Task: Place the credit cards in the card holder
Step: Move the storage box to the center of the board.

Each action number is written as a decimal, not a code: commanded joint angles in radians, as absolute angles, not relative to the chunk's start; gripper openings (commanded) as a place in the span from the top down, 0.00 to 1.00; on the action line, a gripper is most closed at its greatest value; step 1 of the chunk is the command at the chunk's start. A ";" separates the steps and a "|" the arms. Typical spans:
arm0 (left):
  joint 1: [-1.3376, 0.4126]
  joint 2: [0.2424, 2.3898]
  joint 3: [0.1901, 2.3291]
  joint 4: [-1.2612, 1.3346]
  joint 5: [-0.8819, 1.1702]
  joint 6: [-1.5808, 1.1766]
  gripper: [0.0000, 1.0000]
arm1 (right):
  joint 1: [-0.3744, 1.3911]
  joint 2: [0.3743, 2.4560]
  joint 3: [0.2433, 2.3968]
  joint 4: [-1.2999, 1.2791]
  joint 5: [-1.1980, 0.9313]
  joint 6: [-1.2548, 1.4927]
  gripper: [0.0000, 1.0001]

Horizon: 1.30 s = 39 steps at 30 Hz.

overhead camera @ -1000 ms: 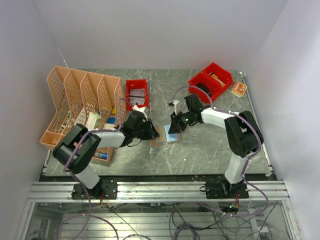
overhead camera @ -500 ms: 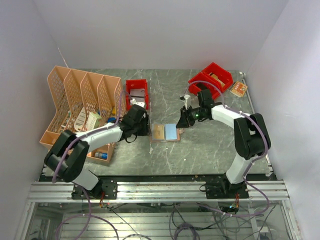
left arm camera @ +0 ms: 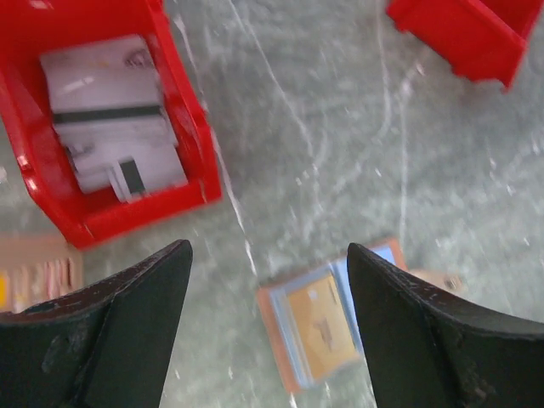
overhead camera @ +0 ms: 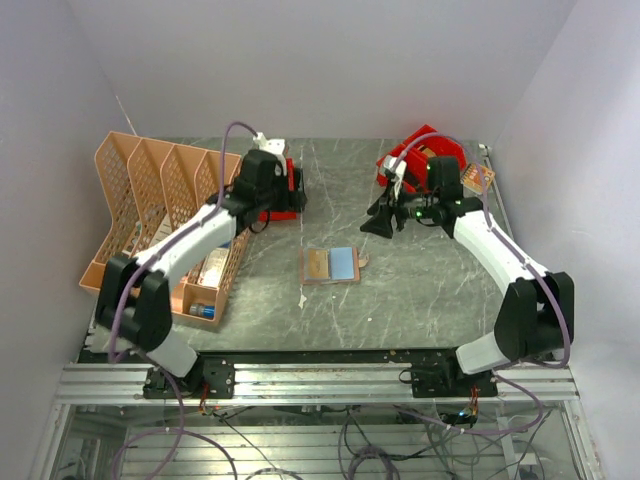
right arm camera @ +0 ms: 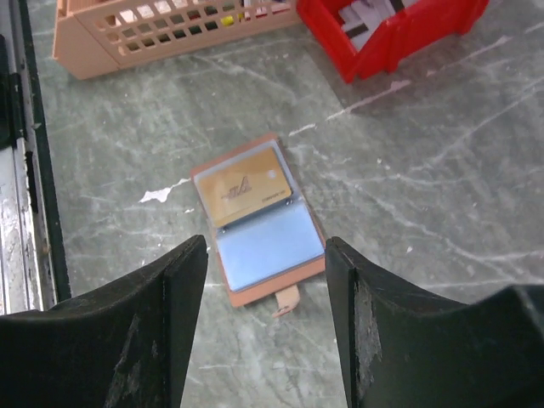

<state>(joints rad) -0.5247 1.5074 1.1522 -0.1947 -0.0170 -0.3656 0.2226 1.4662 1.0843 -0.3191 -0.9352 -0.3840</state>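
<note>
The card holder (overhead camera: 330, 265) lies open and flat on the table, also in view in the left wrist view (left arm camera: 336, 319) and the right wrist view (right arm camera: 255, 223). A light blue credit card (right arm camera: 270, 249) fills one half and a tan card (right arm camera: 240, 185) the other. A whitish-grey credit card with a dark stripe (left arm camera: 106, 115) lies in a red bin (left arm camera: 136, 217). My left gripper (left arm camera: 268, 248) hovers open near that bin (overhead camera: 288, 195), holding nothing. My right gripper (right arm camera: 265, 245) is open and empty, raised behind and slightly to the right of the holder (overhead camera: 380, 222).
A peach mesh file rack (overhead camera: 165, 200) stands at the left with small items inside it. Two more red bins (overhead camera: 425, 160) sit at the back right, with a small orange item (overhead camera: 477, 178) beside them. A white scrap (overhead camera: 302, 298) lies near the holder.
Both grippers have opened and drawn back from the card holder, the left toward the red bin, the right toward the back right. The blue card stays in the holder.
</note>
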 commanded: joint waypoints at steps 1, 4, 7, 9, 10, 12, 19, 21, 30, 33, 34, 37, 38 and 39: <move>-0.449 1.712 1.342 -0.350 0.046 -0.275 0.16 | 0.210 1.536 1.169 -0.433 -1.043 -0.432 0.42; -0.436 1.832 1.475 -0.401 0.038 -0.247 0.23 | 0.178 1.503 1.079 -0.354 -1.089 -0.429 0.42; -0.432 1.935 1.574 -0.449 -0.015 -0.224 0.39 | 0.123 1.511 1.062 -0.370 -1.117 -0.445 0.43; -0.425 1.987 1.630 -0.466 -0.055 -0.207 0.51 | 0.098 1.527 1.075 -0.411 -1.128 -0.479 0.44; -0.420 2.014 1.654 -0.476 -0.068 -0.202 0.56 | 0.091 1.533 1.077 -0.426 -1.128 -0.491 0.44; -0.416 2.043 1.697 -0.493 -0.091 -0.188 0.69 | 0.081 1.538 1.076 -0.430 -1.135 -0.494 0.44; -0.414 2.167 1.792 -0.576 -0.122 -0.131 0.85 | 0.074 1.540 1.077 -0.450 -1.144 -0.519 0.45; -0.415 2.190 1.806 -0.597 -0.081 -0.109 0.86 | 0.071 1.541 1.078 -0.454 -1.145 -0.524 0.45; -0.454 2.199 1.804 -0.580 0.160 -0.123 0.87 | 0.069 1.559 1.098 -0.501 -1.150 -0.561 0.45; -0.487 2.207 1.817 -0.556 0.217 -0.158 0.86 | 0.068 1.559 1.097 -0.501 -1.148 -0.563 0.45; -0.500 2.214 1.824 -0.547 0.238 -0.173 0.86 | 0.067 1.559 1.098 -0.502 -1.146 -0.563 0.45; -0.542 2.240 1.847 -0.517 0.285 -0.223 0.85 | 0.065 1.563 1.103 -0.507 -1.142 -0.565 0.45; -0.552 2.250 1.856 -0.506 0.297 -0.238 0.84 | 0.064 1.565 1.104 -0.506 -1.138 -0.561 0.45; -0.564 2.261 1.866 -0.493 0.307 -0.256 0.84 | 0.062 1.568 1.103 -0.506 -1.130 -0.557 0.45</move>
<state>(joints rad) -0.5060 2.2219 1.8088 -0.5541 0.1795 -0.1787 0.0746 1.5539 1.0779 -0.4931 -1.1320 -0.5442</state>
